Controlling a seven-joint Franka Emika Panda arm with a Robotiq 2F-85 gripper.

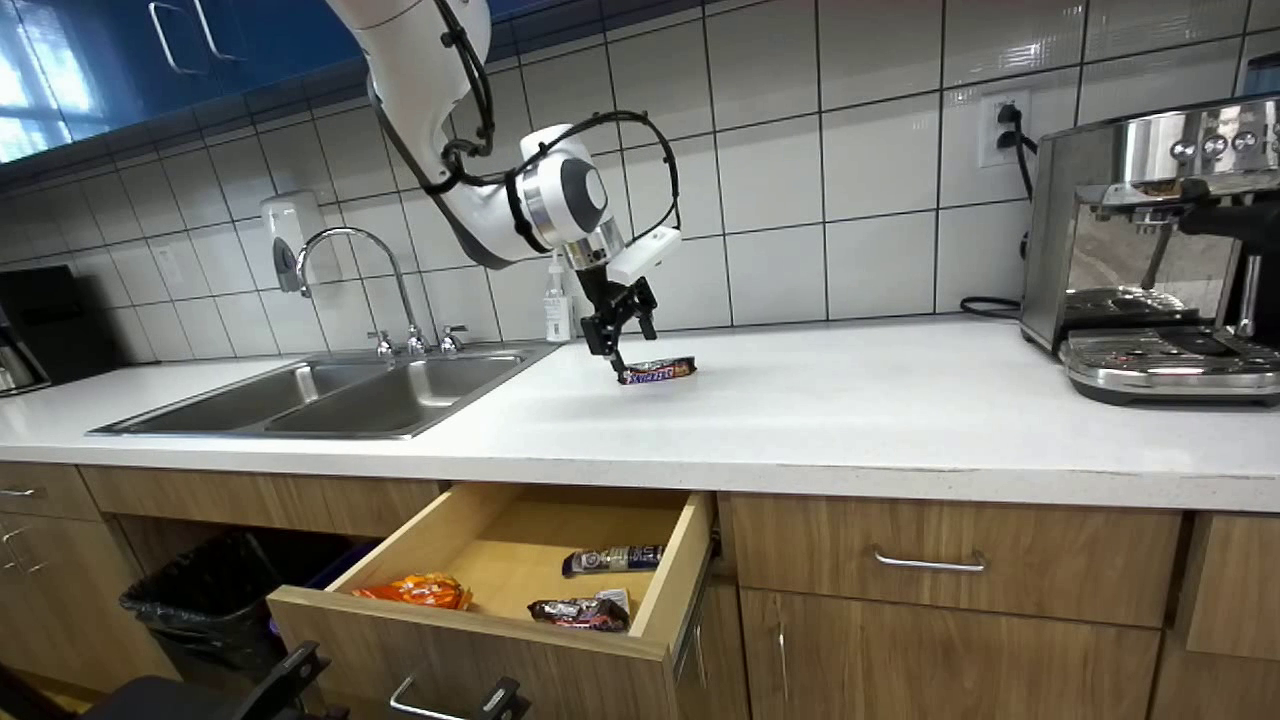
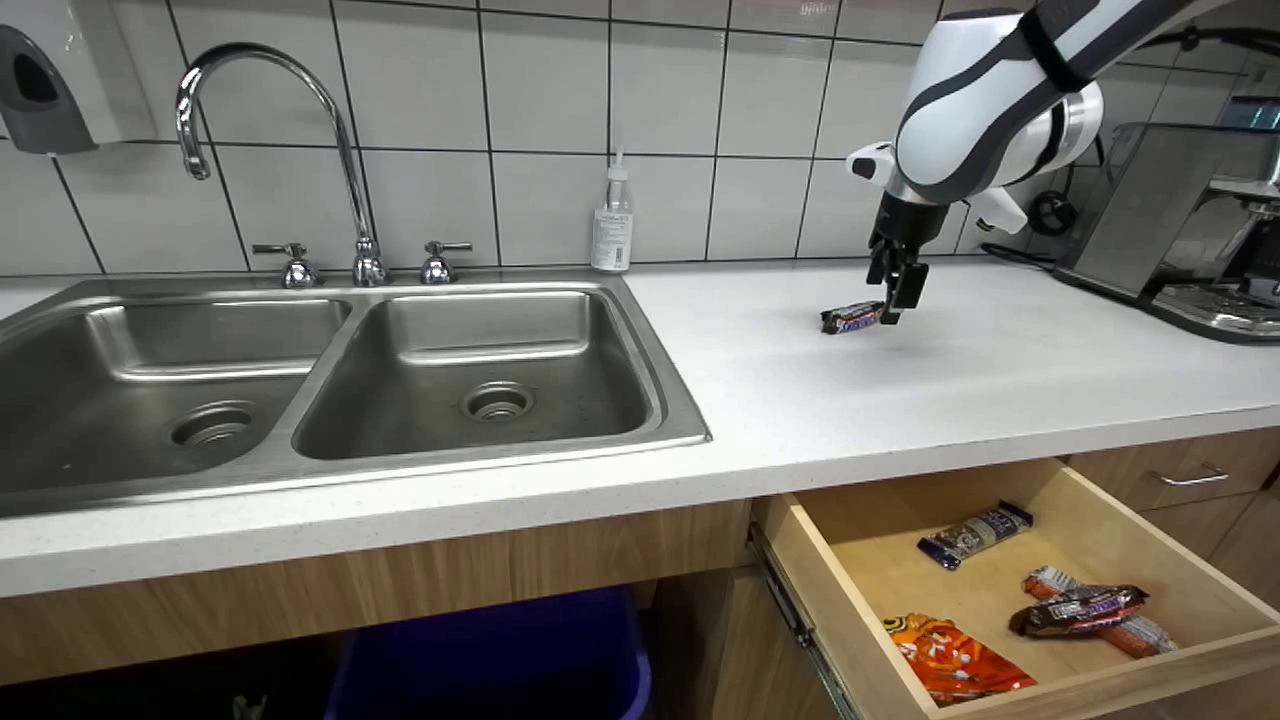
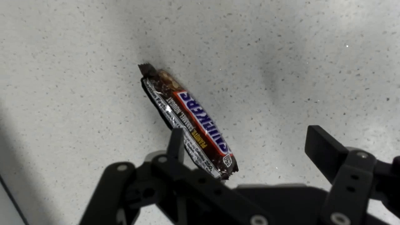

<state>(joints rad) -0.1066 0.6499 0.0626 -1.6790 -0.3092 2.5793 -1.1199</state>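
The gripper (image 3: 247, 142) stands spread wide with nothing pinched. Below its 2 fingers (image 3: 177, 143), the Snickers bar (image 3: 191, 121) lies slantwise on the countertop (image 3: 265, 62), crowding 1 of them; whether they touch is unclear. Descending straight could press that fingertip into the wrapper, and closing so off-centre could swivel the bar or catch only its end. Farther out, a hard sideways knock could slide it toward the sink (image 2: 675, 410), or off the countertop's front above the open drawer (image 1: 500, 565).
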